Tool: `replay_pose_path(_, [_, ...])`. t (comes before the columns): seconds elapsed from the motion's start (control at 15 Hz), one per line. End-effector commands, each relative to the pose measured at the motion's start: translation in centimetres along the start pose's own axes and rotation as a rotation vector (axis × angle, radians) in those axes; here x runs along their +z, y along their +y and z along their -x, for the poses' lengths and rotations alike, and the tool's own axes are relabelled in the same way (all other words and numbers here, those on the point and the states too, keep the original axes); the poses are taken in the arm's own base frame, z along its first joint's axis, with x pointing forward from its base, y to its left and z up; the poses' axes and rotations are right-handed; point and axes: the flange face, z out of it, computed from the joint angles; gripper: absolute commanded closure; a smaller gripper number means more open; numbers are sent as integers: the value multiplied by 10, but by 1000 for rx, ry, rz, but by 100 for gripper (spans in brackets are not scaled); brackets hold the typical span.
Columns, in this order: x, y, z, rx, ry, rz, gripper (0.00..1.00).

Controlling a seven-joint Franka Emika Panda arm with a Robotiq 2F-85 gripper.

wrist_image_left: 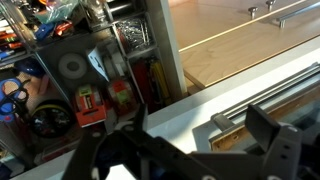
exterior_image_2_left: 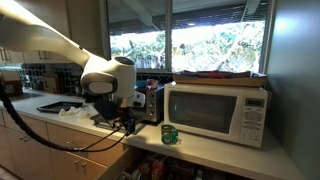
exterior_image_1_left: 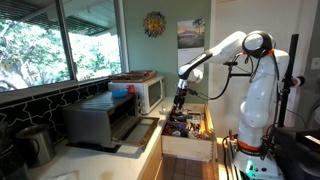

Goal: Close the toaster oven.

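The toaster oven (exterior_image_1_left: pixel 95 120) is a silver-grey box on the counter under the window. Its front door (exterior_image_1_left: pixel 138 128) hangs open, dropped down flat. In an exterior view my gripper (exterior_image_1_left: pixel 180 100) hangs from the white arm just past the door's front edge, above an open drawer. In the wrist view my gripper (wrist_image_left: pixel 200 122) is open and empty, its dark right finger near the door's handle bar (wrist_image_left: pixel 222 117), apart from it. In an exterior view my arm (exterior_image_2_left: pixel 105 78) hides most of the oven, and the gripper (exterior_image_2_left: pixel 125 122) hangs low at the counter edge.
A white microwave (exterior_image_1_left: pixel 143 93) (exterior_image_2_left: pixel 215 110) with a tray on top stands beside the oven. An open drawer (exterior_image_1_left: pixel 188 130) full of clutter (wrist_image_left: pixel 70 90) lies below the gripper. A green roll of tape (exterior_image_2_left: pixel 170 135) sits on the counter. A metal pot (exterior_image_1_left: pixel 35 143) stands near the oven.
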Motion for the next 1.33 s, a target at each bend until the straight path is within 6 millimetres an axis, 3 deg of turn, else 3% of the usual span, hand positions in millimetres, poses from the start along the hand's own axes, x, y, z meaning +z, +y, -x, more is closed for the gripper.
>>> replay_pose_path(0.0, [-1, 0, 0, 1, 0, -1, 0])
replay_pose_path(0.13, [29, -8, -15, 17, 96, -54, 0])
replay_pose_path(0.4, [59, -22, -34, 35, 196, -193, 0])
replay_pose_path(0.53, [76, -19, -43, 38, 225, -262, 0])
replay_pose_path(0.67, [74, -16, -51, 26, 272, -365, 0])
replay_pose_path(0.73, [74, -25, -39, 42, 234, -294, 0])
replay_pose_path(0.93, [73, -17, -49, 33, 259, -338, 0])
replay_pose_path(1.27, [93, 4, -45, 101, 217, -376, 0])
